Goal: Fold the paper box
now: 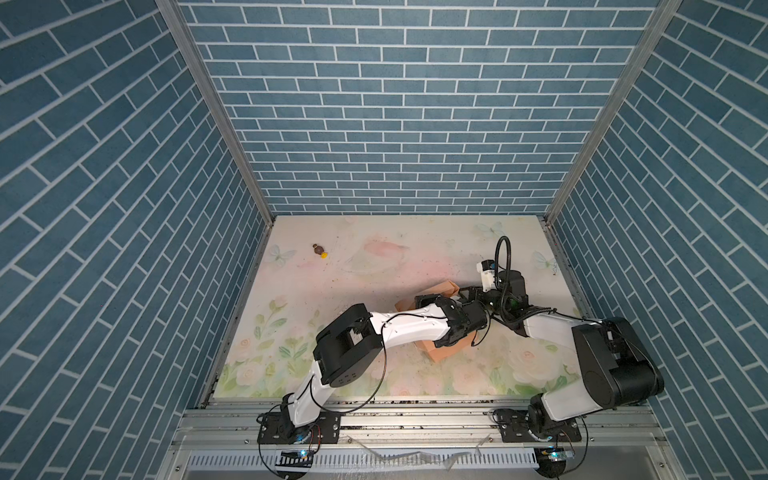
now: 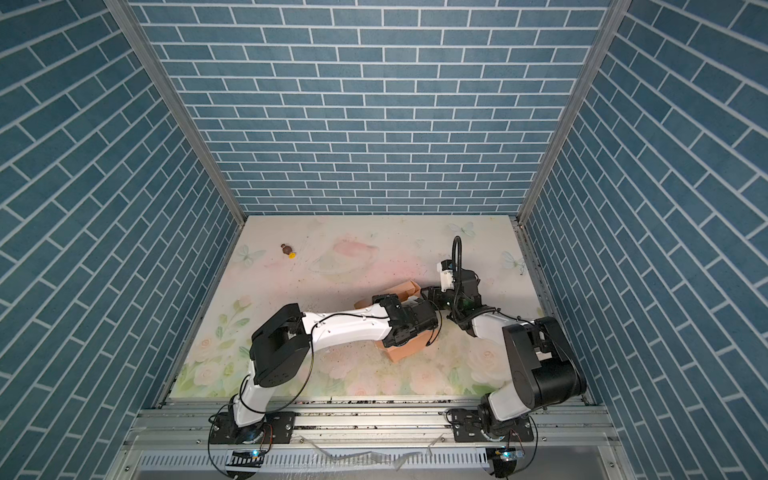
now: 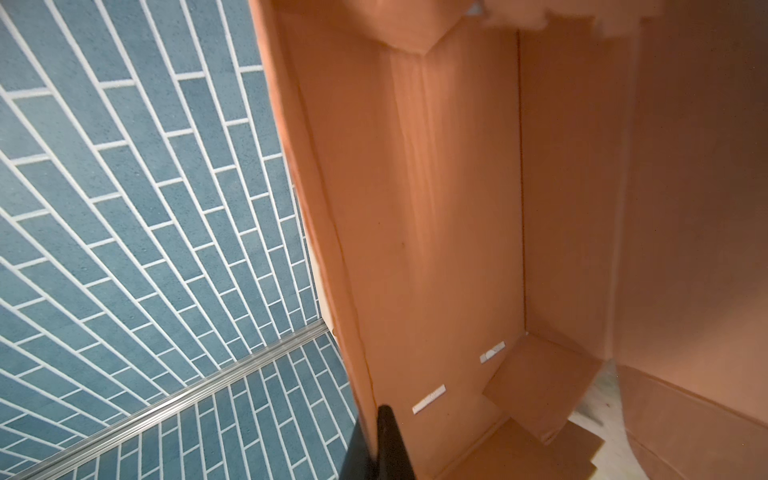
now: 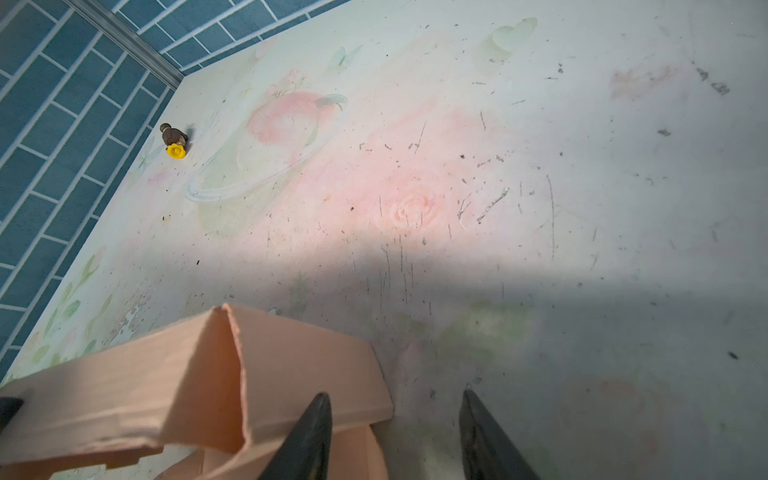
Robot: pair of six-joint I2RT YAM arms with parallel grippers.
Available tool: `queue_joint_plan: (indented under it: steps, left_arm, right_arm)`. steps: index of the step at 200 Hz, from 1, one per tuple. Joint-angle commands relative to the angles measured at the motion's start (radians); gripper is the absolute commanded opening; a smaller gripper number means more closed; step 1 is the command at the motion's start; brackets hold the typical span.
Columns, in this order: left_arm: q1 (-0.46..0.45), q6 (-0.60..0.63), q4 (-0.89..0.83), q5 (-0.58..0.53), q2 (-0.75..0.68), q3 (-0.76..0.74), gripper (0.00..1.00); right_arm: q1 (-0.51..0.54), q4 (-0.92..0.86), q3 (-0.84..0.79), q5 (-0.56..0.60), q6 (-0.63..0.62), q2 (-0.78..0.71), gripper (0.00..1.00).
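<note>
The peach-orange paper box (image 1: 449,351) lies part-folded at mid table under both wrists, with one flap (image 1: 444,286) raised at its far side; it shows likewise in both top views (image 2: 406,350). My left gripper (image 3: 380,415) is shut on the edge of a box wall (image 3: 436,216), and the box's inside fills the middle and right of the left wrist view. In a top view the left gripper (image 1: 423,300) sits over the box. My right gripper (image 4: 397,401) stands open at the box's far right corner, one finger (image 4: 320,419) over a folded flap (image 4: 291,365), the other over bare table.
A tiny brown-and-yellow object (image 1: 320,250) (image 4: 174,141) lies at the far left of the floral table (image 1: 374,257). Blue brick walls close in three sides. An aluminium rail (image 1: 415,415) carrying both arm bases runs along the front edge.
</note>
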Motion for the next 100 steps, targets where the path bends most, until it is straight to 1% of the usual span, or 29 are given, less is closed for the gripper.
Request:
queue_joint_plan:
  steps: [1,49,76,100]
  left_arm:
    - [-0.007,0.006,-0.021,0.014,-0.016,-0.008,0.06]
    - [-0.008,0.006,-0.021,0.019,-0.025,-0.008,0.06]
    - [-0.009,0.004,-0.021,0.024,-0.034,-0.009,0.06]
    - [-0.008,0.003,-0.021,0.027,-0.036,-0.01,0.06]
  right_arm:
    - [0.006,0.135,-0.044,-0.042,-0.006,-0.007,0.5]
    - [0.009,0.371,-0.174,-0.046,-0.017,-0.019,0.49]
    - [0.01,0.587,-0.253,-0.095,-0.022,0.011,0.49]
    - [0.022,0.693,-0.272,-0.131,-0.031,0.055,0.49]
